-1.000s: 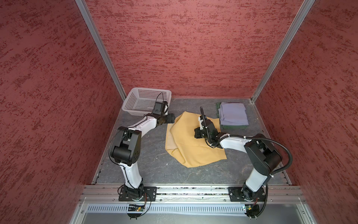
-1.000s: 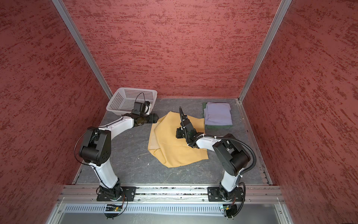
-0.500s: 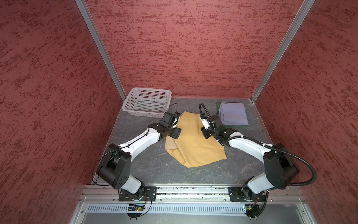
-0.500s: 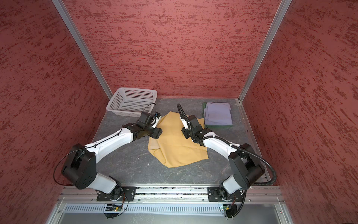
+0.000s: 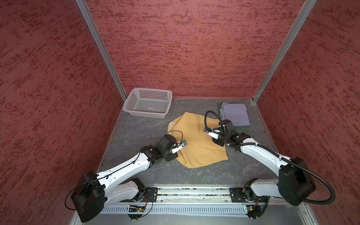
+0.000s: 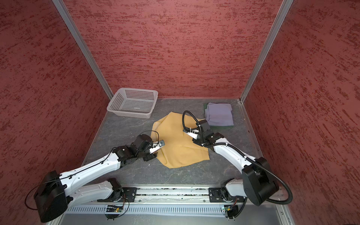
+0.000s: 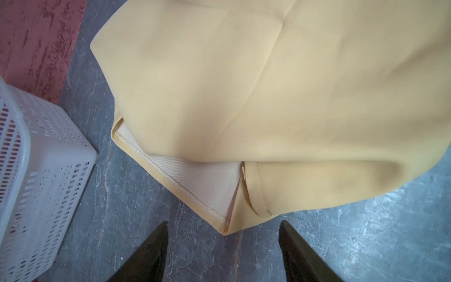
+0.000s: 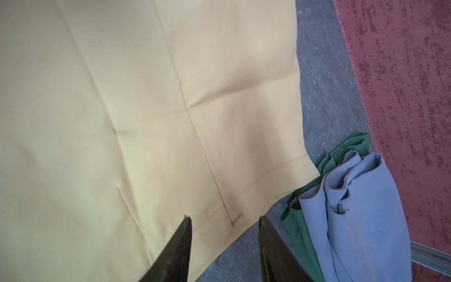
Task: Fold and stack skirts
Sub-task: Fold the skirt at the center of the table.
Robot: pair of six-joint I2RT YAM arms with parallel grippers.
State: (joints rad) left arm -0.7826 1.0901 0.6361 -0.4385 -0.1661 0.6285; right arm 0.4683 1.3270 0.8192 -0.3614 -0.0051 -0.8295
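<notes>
Mustard skirt [image 5: 194,144] lies spread mid-way across the desk [image 5: 136,136]; lavender skirt [image 5: 235,114] sits folded on green skirt [image 8: 300,234] in the far right corner. Left gripper [image 7: 223,222] gapes wide, empty, at the mustard corner; right gripper [image 8: 223,217], seemingly empty, stands parted over its stitched edge.

The mustard-yellow skirt [image 5: 196,144] was plain, paler cream on its inner side. The lavender-grey skirt [image 5: 235,114] and the dark green skirt [image 8: 302,239] were plain too. The basket [image 5: 151,90] was white, perforated in rows. The table [image 5: 136,132] was grey with pale marble veins, and the walls [image 5: 185,48] were mottled red.
</notes>
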